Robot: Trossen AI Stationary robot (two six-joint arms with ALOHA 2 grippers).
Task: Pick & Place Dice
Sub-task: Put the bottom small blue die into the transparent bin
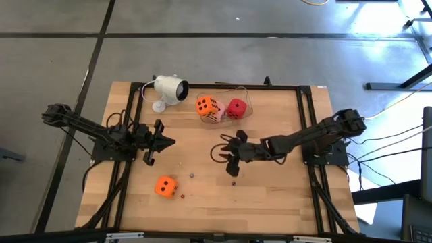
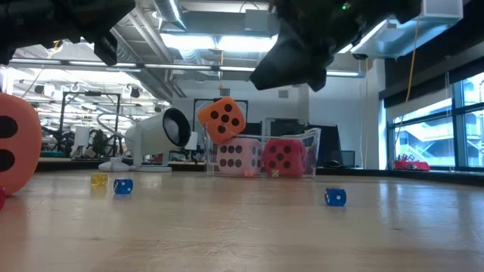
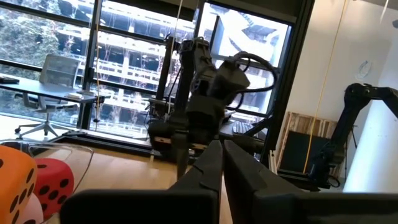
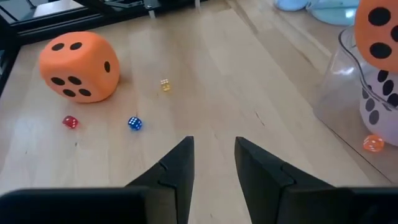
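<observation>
Now three dice sit in the clear tub (image 1: 244,101) by the table's far edge: an orange die (image 1: 205,105) on a pink die (image 1: 217,113), beside a red die (image 1: 237,108). Another orange die (image 1: 165,186) lies alone on open wood near the front left. The right gripper (image 1: 229,154) hangs mid-table, released and empty. The left gripper (image 1: 166,142) is clenched, empty.

Bright, even light falls from ceiling strip lamps (image 2: 193,39) seen in the low view, leaving only soft, faint shadows on the pale wooden table (image 1: 270,189). Daylight glares white through the tall windows (image 3: 134,74) in the left wrist view. At the low view's near edge, the big orange foam die (image 2: 15,151) blurs out of focus.
</observation>
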